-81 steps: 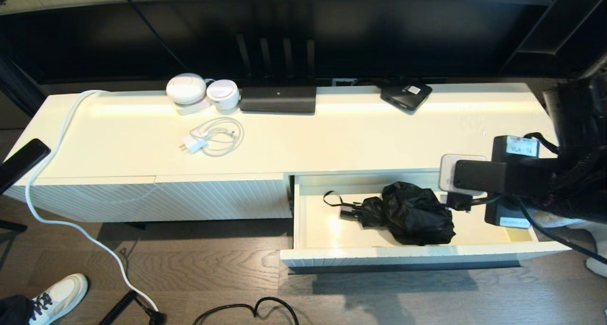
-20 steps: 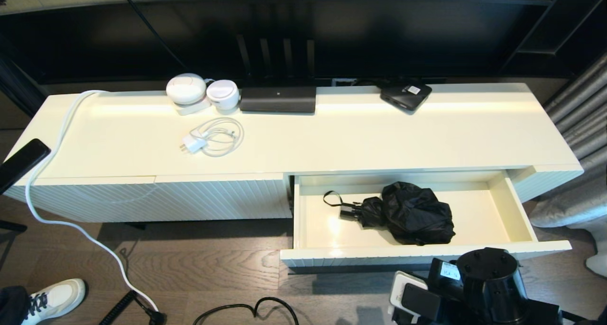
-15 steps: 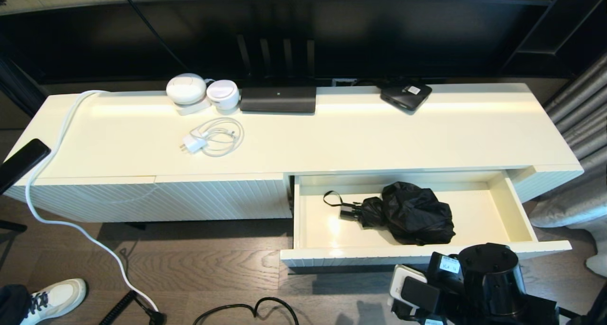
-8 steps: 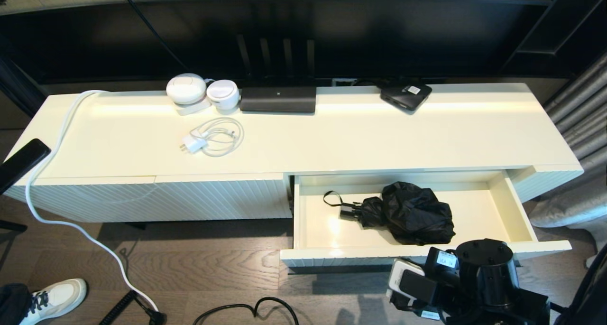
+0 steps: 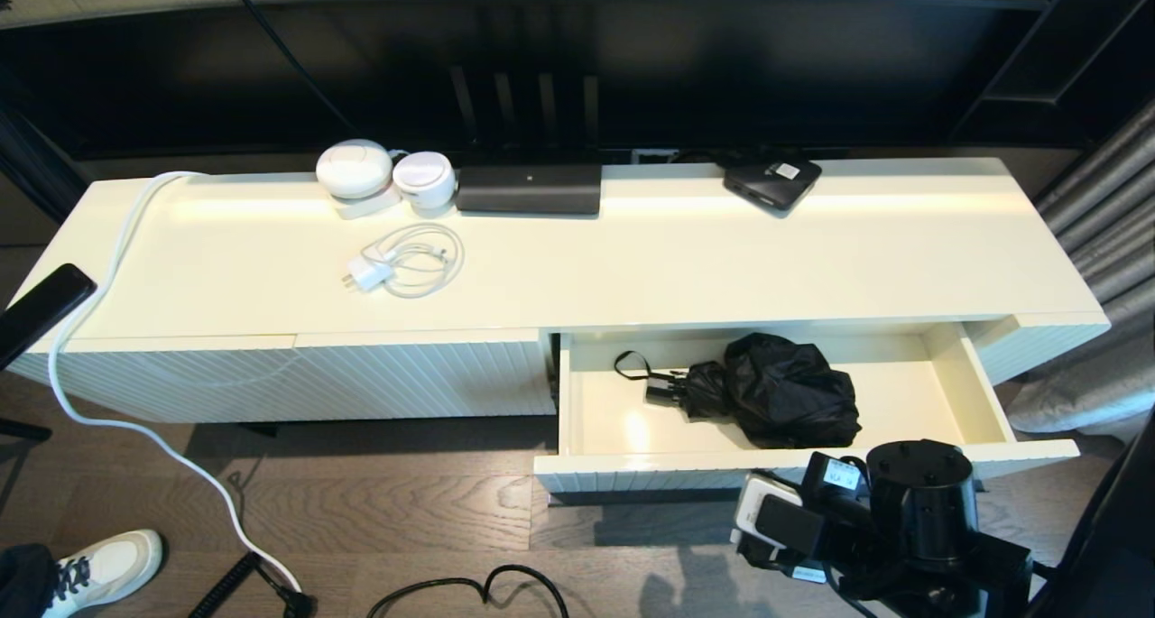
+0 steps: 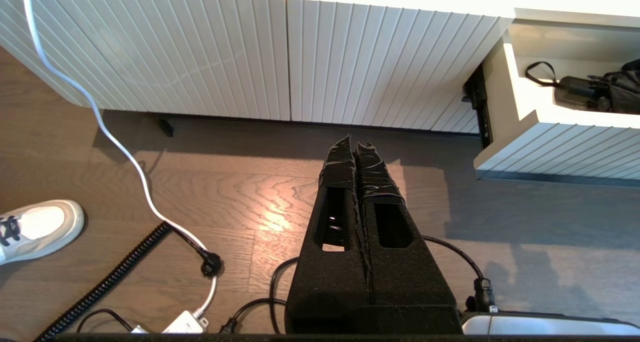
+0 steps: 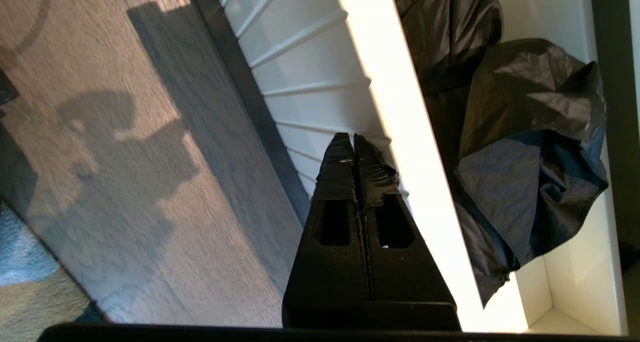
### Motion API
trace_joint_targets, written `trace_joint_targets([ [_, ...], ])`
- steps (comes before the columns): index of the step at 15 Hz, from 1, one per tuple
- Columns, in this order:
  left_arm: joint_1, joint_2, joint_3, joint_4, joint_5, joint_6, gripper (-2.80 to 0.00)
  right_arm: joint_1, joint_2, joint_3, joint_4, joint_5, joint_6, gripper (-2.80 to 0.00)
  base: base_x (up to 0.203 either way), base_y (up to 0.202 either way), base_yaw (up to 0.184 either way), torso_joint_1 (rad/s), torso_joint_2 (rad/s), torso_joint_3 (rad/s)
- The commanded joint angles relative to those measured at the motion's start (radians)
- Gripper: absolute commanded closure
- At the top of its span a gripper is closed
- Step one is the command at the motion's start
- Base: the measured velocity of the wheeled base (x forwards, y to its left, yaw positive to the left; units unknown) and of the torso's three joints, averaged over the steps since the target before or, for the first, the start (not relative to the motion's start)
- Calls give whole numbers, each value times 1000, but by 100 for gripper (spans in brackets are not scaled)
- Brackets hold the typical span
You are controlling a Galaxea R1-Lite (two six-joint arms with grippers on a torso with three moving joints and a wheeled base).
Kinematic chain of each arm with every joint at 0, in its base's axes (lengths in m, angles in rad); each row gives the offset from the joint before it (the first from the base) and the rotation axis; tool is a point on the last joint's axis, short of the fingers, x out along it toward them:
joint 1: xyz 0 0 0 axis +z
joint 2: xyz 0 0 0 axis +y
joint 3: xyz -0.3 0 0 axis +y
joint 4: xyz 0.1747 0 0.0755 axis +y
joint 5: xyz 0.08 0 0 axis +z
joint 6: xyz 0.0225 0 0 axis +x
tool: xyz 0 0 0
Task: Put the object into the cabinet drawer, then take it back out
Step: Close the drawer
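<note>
The black folding umbrella [image 5: 780, 391] lies inside the open cream drawer [image 5: 668, 463], handle and wrist loop pointing left. It also shows in the right wrist view as bunched fabric [image 7: 520, 132]. My right arm [image 5: 916, 501] is low in front of the drawer. The right gripper [image 7: 354, 137] is shut and empty, its tips against the ribbed drawer front [image 7: 310, 62]. My left gripper [image 6: 356, 145] is shut and empty above the wood floor, left of the drawer's corner [image 6: 550, 147].
On the cabinet top sit a white charger with coiled cable [image 5: 397, 266], a black box with a white label [image 5: 771, 183], a black router [image 5: 528, 188] and two white round devices [image 5: 361, 171]. Cables [image 5: 135, 428] and a shoe [image 5: 108, 568] are on the floor.
The right arm came down from over the drawer to in front of it. In the last half second the drawer has slid a little way in, carrying the umbrella.
</note>
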Motion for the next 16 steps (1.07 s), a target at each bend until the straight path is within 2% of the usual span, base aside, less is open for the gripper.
trace_joint_targets([
  [1, 0, 0, 0, 0, 1, -1, 0, -4, 5, -11, -10, -1, -6, 0, 0, 0, 0, 0, 0, 0],
  [6, 0, 0, 0, 0, 1, -1, 0, -38, 45, -42, -65, 41, -40, 0, 0, 0, 0, 0, 0, 0],
  [16, 0, 0, 0, 0, 1, -1, 0, -98, 123, -137, -137, 94, -50, 0, 0, 0, 0, 0, 0, 0],
])
